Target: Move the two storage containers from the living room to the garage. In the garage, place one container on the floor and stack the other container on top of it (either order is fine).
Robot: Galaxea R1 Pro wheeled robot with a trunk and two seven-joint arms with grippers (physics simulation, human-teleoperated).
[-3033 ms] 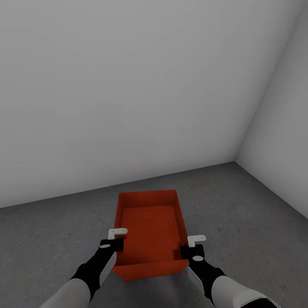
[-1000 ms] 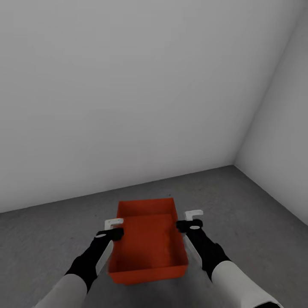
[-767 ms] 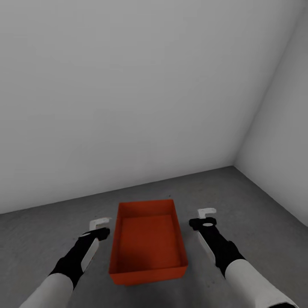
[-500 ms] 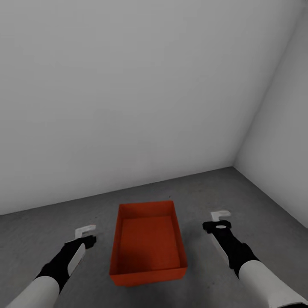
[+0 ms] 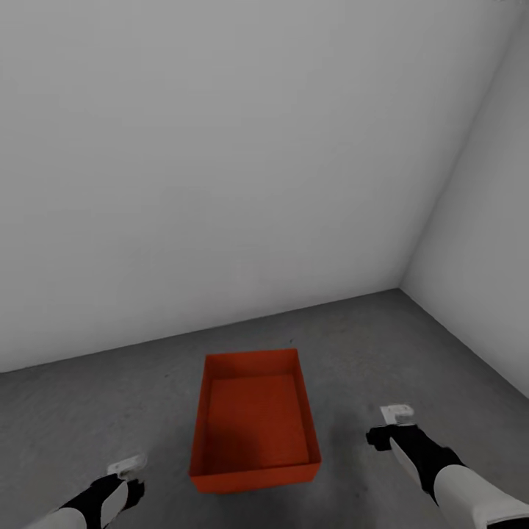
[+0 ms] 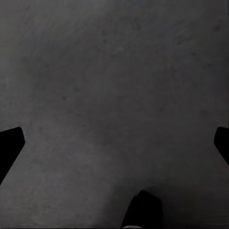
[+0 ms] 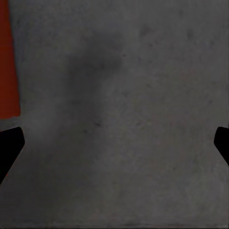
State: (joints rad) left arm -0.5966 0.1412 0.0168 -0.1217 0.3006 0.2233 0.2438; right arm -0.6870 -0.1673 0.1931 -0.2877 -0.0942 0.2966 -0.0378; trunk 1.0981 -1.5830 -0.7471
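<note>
Head view: one container (image 5: 253, 419) sits on the garage floor (image 5: 367, 345); my left gripper (image 5: 126, 467) and right gripper (image 5: 398, 414) hang apart from it. Wrist views: both jaws spread, empty. I judge the second container remains to fetch and stack.

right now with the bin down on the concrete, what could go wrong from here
1. The bin sits directly ahead, near the base; driving forward or turning sharply could knock it out of place.
2. The right gripper hangs low beside the bin; a swing inward could clip its wall.
3. The bin lies near the corner of the walls, which may cramp the approach when bringing the second one to stack.
</note>
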